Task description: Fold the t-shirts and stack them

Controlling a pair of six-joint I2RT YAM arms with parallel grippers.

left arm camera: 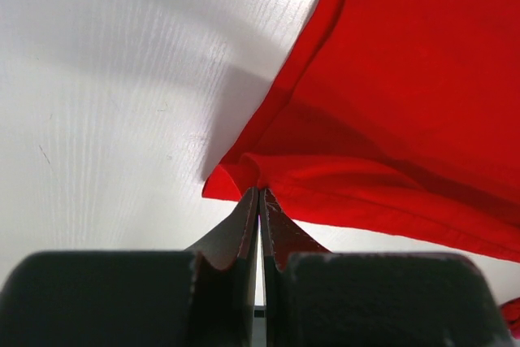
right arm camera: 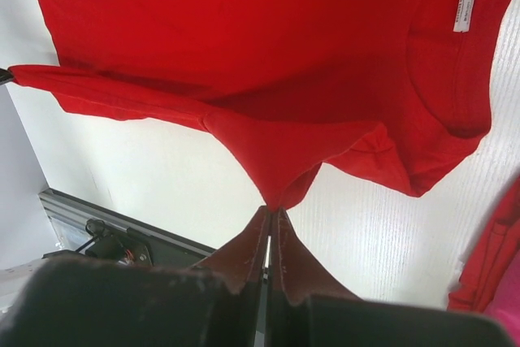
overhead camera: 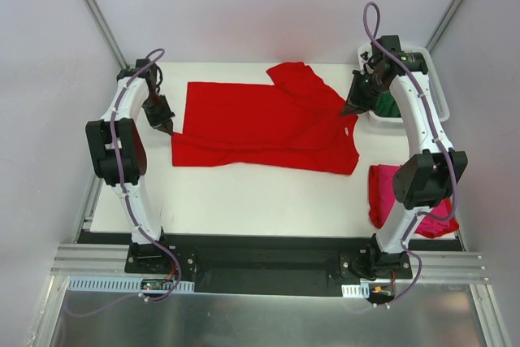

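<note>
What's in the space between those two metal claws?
The red t-shirt spans it: the left gripper pinches one side, the right gripper the opposite side. The top view shows this best.

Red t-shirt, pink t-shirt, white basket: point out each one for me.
red t-shirt (overhead camera: pixel 260 123): top external view, middle of its spread body.
pink t-shirt (overhead camera: pixel 380 193): top external view, its bunched left part.
white basket (overhead camera: pixel 441 95): top external view, its right rim.
</note>
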